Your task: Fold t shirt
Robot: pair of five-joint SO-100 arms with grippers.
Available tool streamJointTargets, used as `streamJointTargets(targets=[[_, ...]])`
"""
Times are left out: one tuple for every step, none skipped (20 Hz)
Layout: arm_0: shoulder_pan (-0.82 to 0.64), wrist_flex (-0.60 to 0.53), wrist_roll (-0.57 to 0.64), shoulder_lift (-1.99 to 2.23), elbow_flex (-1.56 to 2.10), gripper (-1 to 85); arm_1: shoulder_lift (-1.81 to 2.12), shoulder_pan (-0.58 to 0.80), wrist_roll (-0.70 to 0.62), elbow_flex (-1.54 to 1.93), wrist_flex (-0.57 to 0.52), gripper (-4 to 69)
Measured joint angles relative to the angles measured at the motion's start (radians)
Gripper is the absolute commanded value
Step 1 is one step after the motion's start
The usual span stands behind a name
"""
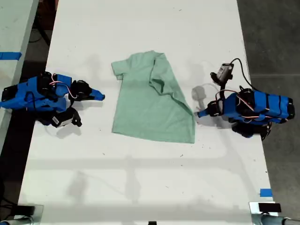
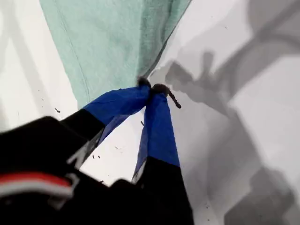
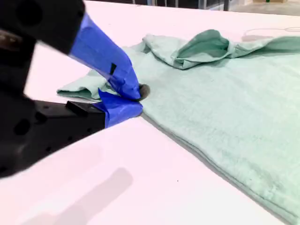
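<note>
The t shirt point(image 1: 150, 101), partly folded, is laid mid-counter point(image 1: 140, 187). My first gripper point(image 2: 152, 88) and my second gripper point(image 3: 133, 98) are seen with fingers closed, holding nothing, beside opposite shirt edges.

Bright, even light from above, with soft shadows on the white table point(image 1: 140, 178).

In the exterior view we see several faint overlapping shadows beside each arm and grey streaks across the lower part of the frame. Our first wrist view shows dark, soft-edged shadows on its right half, and the near gripper body is blurred in both wrist views.
</note>
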Motion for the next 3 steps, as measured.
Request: streamJointTargets(targets=[[0.000, 0.000, 0.000, 0.000, 0.000, -0.3, 0.000, 0.000, 0.000, 0.000, 0.000, 1.3], [0.000, 0.000, 0.000, 0.000, 0.000, -0.3, 0.000, 0.000, 0.002, 0.000, 0.000, 1.3], [0.000, 0.000, 0.000, 0.000, 0.000, -0.3, 0.000, 0.000, 0.005, 0.000, 0.000, 1.3]])
